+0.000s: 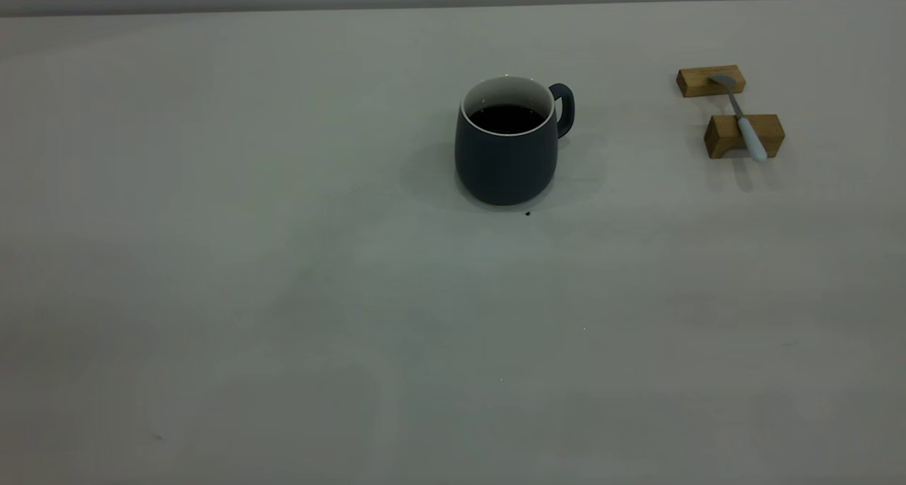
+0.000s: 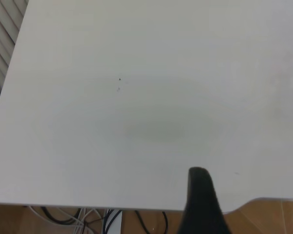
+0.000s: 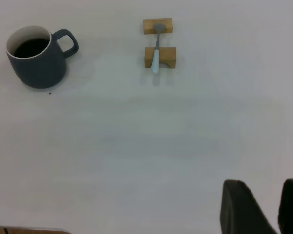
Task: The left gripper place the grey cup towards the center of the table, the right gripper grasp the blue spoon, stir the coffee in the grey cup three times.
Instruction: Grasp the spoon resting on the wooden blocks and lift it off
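In the exterior view the grey cup (image 1: pixel 506 152) holding the coffee (image 1: pixel 506 119) stands mid-bench (image 1: pixel 283 294), and the blue spoon (image 1: pixel 744 120) lies across two wooden blocks (image 1: pixel 743 135) toward the right edge. The left wrist view shows one finger of the left gripper (image 2: pixel 201 204) over the bench edge, its opening impossible to tell. In the right wrist view the right gripper (image 3: pixel 266 207) hangs slightly parted and empty, well apart from the spoon.

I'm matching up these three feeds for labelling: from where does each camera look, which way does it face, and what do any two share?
Exterior view: outside the rig, looking down across the table at the grey cup and the blue spoon on two wooden blocks; no arm shows.
Left wrist view: above the table's edge, facing bare tabletop; one finger shows.
Right wrist view: high over the table, facing cup and spoon; the partly open right gripper shows.
Shared: exterior and right wrist both show cup, spoon, blocks.
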